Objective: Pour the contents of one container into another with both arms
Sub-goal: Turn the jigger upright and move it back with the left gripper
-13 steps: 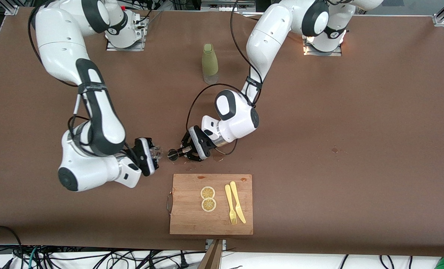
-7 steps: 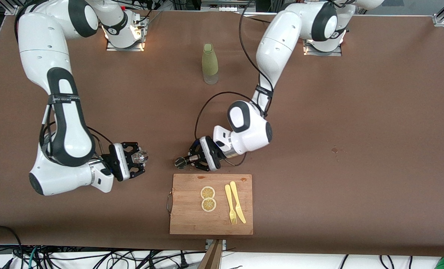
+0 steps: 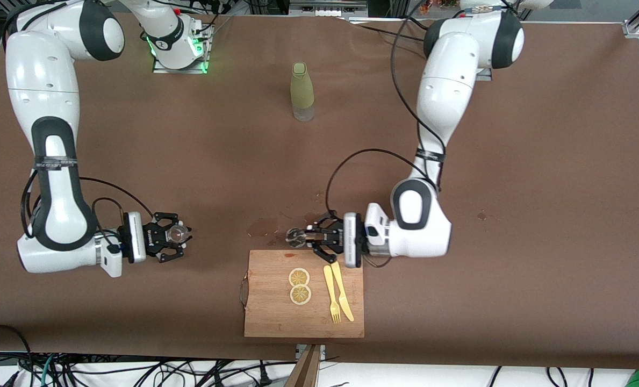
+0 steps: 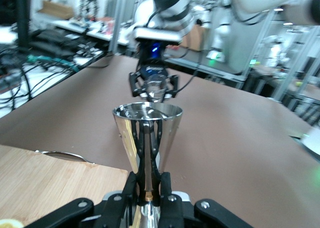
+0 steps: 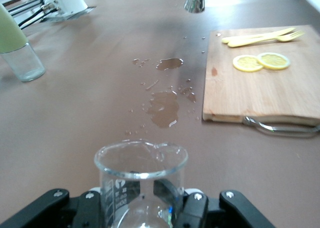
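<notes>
pour looks finished: spilled liquid [image 5: 162, 107] wets brown table [image 3: 512, 161]. left gripper [image 3: 311, 235] holds upright silvery steel jigger [image 3: 296, 236]; right gripper [image 3: 171, 235] holds small clear glass cup [image 3: 177, 233], well apart.

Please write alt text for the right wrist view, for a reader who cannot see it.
The right gripper holds a small clear glass cup upright over the brown table. Ahead lie spilled puddles beside a wooden cutting board carrying two lemon slices and a yellow fork and knife.
</notes>
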{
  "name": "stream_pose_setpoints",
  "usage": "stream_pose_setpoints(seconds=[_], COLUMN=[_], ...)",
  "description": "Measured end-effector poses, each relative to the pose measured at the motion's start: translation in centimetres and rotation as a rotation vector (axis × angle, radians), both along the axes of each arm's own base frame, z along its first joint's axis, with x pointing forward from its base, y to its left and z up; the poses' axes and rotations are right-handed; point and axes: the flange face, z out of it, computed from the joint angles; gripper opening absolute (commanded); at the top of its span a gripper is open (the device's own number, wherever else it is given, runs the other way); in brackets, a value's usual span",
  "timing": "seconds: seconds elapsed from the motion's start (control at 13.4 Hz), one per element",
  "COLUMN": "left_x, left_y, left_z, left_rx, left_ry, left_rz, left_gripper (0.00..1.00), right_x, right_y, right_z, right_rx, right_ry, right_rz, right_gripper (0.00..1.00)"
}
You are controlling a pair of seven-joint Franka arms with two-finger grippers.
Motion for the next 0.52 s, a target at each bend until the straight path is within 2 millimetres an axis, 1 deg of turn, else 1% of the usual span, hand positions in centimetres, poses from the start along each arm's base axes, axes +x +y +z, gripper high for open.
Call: stream_pose_setpoints(seconds=[0.07,0.22,0.3,0.45,0.52], left_x=[0.1,-0.4,-0.7,-1.4,-1.7], left_y=[1.5,4.3,5.9,9.5,11.3], left_z=[-0.6,-2.1,-2.8,-3.9,-4.5], left_rx=[-0.023,-0.081,-0.116,-0.183,-0.214], left_ry=[-0.012,-0.039,-0.055,-0.078,-0.083], left_rz=[-0.037,-0.120,-0.160,-0.226,-0.252], left_gripper=[0.00,0.00,0.00,0.00,0.00], right_x=[-0.8,-3.0,-4.0,-4.9,-5.3], right_y=[-2.0,-6.1,-8.0,-10.9,-11.8], right_z=[-1.5,-4.5,-5.4,-5.9,-6.1], right_rx=[0.036,0.078,0.088,0.100,0.108], right_ry=[-0.015,-0.011,0.002,0.017,0.018], right_rz=[-0.030,-0.085,-0.114,-0.167,-0.187], right_gripper=[0.24,0.24,0.25,0.25,0.25])
